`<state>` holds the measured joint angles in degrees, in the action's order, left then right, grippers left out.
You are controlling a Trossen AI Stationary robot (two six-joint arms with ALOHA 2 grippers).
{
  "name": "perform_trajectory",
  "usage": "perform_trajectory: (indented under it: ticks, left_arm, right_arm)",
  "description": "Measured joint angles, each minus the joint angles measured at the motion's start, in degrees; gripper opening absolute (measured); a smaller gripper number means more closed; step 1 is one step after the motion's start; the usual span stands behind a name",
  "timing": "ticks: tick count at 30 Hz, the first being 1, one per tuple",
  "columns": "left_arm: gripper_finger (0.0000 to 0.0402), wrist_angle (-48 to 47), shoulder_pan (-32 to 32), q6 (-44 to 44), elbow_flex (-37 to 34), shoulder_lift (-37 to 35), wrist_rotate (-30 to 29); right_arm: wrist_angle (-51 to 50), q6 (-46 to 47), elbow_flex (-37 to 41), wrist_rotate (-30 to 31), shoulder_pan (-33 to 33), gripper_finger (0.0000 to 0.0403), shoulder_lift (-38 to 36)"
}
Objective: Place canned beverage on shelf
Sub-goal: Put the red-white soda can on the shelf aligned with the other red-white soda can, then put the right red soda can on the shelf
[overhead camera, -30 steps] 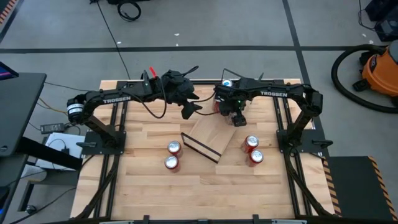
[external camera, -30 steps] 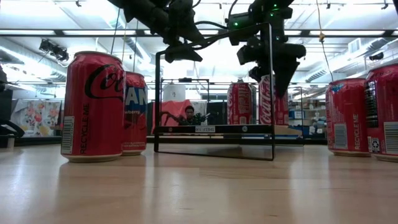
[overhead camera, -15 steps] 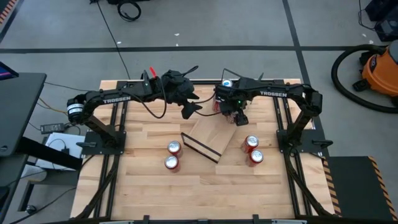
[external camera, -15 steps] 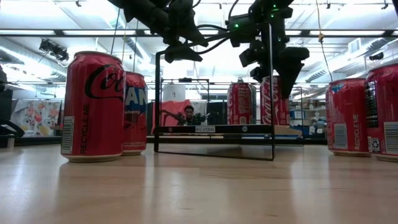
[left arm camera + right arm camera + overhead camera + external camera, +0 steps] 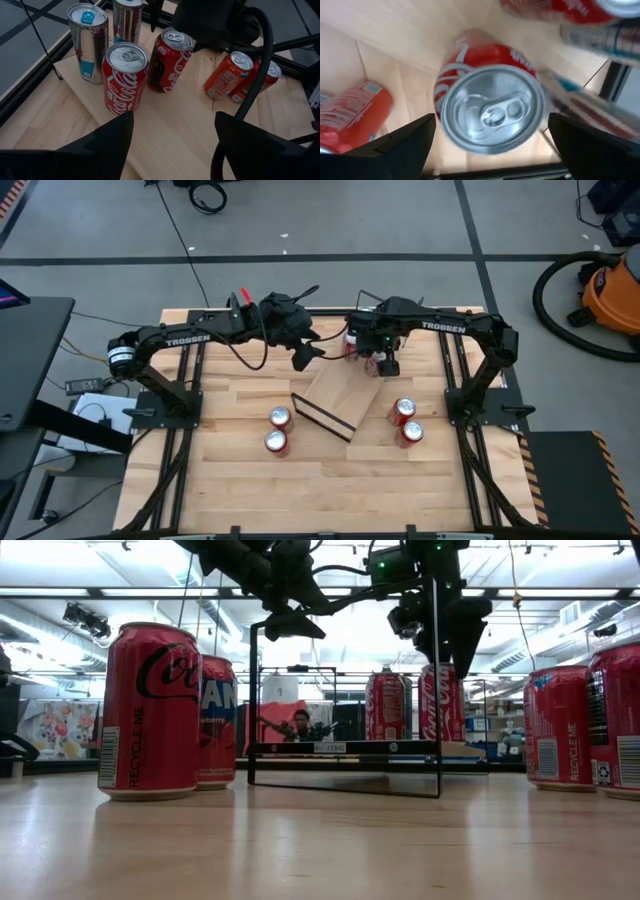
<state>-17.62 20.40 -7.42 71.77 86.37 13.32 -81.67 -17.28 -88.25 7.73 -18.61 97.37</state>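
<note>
The shelf (image 5: 338,395) is a light-wood board with a black wire frame (image 5: 345,690), lying askew mid-table. At its far end stand two red cola cans (image 5: 125,75) (image 5: 170,57) and two silver cans (image 5: 87,42). My right gripper (image 5: 383,364) is open just above one red can (image 5: 490,107). Its fingers stand on either side of the can's top without touching it. My left gripper (image 5: 305,356) is open and empty, hovering over the shelf's far left corner. It also shows in the low view (image 5: 290,620).
Two red cans (image 5: 278,418) (image 5: 275,442) stand on the table left of the shelf. Two orange-red cans (image 5: 404,410) (image 5: 412,432) stand to its right. Black frame rails (image 5: 190,380) run along both table sides. Bare tabletop (image 5: 340,480) lies toward the near edge.
My right gripper has risen a little and drawn slightly toward the table's far edge, turning at the wrist. The red can beneath it has stayed upright on the shelf.
</note>
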Motion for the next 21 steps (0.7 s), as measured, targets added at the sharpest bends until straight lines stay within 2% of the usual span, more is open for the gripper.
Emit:
perform_trajectory:
  ticks: [3, 7, 15, 19, 21]
  left_arm:
    - [0.0290, 0.1, 0.0, 0.0, 0.0, 0.0, 0.0]
    - [0.0290, 0.0, 0.0, 0.0, 0.0, 0.0, 0.0]
    - [0.0290, 0.0, 0.0, 0.1, 0.0, 0.0, 0.0]
    - [0.0290, -1.1, 0.0, -0.6, 0.0, 0.0, 0.0]
    - [0.0290, -3.0, 0.0, -1.2, 0.0, -0.1, 2.1]
  right_arm:
    - [0.0, 2.5, 0.0, -1.2, 0.0, 0.0397, -0.2]
    - [1.3, 4.9, 0.0, 0.3, 0.0, 0.0396, -0.2]
    - [1.8, 5.6, 0.0, 1.7, -0.4, 0.0396, -0.2]
    - [-1.2, 4.9, 0.0, 1.7, -0.2, 0.0396, -0.2]
    - [-3.9, 5.6, 0.0, 1.7, 0.0, 0.0396, -0.5]
